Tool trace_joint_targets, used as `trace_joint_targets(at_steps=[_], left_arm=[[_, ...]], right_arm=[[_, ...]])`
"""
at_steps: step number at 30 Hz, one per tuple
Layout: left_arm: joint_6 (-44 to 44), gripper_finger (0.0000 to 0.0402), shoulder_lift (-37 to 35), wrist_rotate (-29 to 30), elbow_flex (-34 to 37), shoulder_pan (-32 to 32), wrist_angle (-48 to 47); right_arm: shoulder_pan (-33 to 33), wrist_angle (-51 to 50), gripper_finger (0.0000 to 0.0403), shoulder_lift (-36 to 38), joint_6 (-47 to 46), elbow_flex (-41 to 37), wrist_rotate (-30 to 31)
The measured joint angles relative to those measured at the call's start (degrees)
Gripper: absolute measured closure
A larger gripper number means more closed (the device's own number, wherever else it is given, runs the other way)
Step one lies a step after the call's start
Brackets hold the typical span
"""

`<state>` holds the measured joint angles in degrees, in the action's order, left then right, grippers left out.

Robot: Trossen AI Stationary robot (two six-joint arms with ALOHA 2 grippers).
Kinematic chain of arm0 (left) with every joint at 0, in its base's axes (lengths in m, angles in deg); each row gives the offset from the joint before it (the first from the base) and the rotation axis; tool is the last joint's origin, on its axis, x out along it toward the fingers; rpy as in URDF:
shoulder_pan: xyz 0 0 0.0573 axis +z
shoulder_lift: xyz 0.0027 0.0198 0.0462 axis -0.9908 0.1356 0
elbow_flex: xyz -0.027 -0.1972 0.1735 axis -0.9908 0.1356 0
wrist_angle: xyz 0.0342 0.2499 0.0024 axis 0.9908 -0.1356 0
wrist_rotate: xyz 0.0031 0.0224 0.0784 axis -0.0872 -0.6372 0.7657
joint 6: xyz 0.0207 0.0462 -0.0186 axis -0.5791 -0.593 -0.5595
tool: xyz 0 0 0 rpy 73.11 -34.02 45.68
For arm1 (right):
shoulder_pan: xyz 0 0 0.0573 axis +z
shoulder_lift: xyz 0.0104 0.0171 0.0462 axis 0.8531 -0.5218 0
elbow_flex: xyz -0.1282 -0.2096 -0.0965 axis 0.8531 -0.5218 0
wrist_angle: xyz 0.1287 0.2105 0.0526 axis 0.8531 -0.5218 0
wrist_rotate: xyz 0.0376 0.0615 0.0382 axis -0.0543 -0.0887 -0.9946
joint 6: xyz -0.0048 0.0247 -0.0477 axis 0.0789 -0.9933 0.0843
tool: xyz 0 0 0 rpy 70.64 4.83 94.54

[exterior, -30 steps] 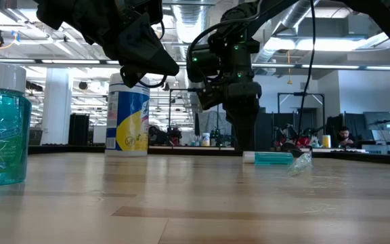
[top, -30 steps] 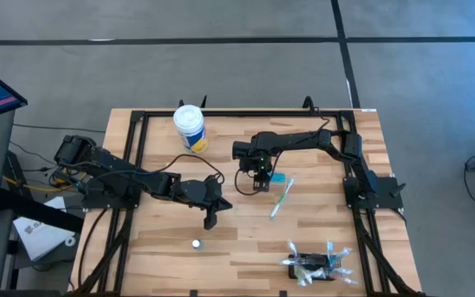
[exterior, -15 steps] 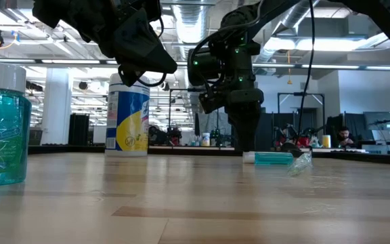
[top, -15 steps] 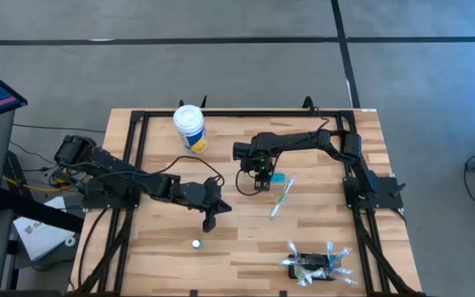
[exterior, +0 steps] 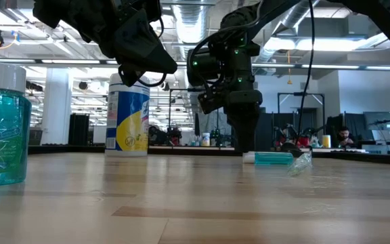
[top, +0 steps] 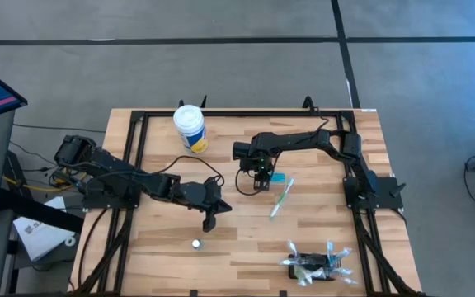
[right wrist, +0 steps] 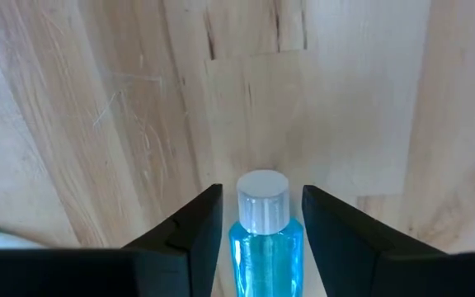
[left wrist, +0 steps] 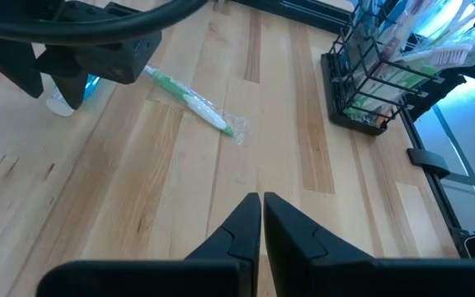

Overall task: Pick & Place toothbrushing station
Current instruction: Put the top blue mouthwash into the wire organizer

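Heads up: your right gripper [right wrist: 262, 196] is part open around the small blue white-capped bottle [right wrist: 266, 247], prob not clamped yet, so closing off-centre could skid it into the wrapped green toothbrush [top: 280, 198] just beside. Left gripper [left wrist: 261, 198] is shut, empty, mid-table. The black ribbed toothbrushing station [top: 316, 269] sits well apart at the table edge w/ brushes in it.

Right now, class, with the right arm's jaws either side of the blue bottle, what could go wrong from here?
1. The right gripper has open jaws straddling the blue bottle, which seems to lie on its side; closing could roll it away.
2. The wrapped toothbrush lies close beside it and may get nudged.
3. The left gripper, shut, hangs mid-table; a swing across could bring the arms together.
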<state>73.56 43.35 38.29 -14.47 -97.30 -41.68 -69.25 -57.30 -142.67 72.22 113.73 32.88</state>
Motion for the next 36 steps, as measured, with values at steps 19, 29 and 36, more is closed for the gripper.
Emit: trace_joint_targets(at_steps=[19, 29, 36], left_arm=[[-0.07, 0.0389, 0.00, 1.01, 0.00, -0.72, 0.02], [-0.15, 0.0389, 0.00, 1.18, 0.00, -0.70, 0.00], [-0.16, 0.0389, 0.00, 1.16, 0.00, -0.70, 0.00]], right_arm=[[0.06, 5.23, 0.0244, 0.46, -0.59, -6.54, 0.04], [-0.63, 4.85, 0.0244, 0.33, 0.02, -6.51, 0.77], [-0.52, 4.94, 0.0249, 0.26, 0.00, -6.54, 1.29]])
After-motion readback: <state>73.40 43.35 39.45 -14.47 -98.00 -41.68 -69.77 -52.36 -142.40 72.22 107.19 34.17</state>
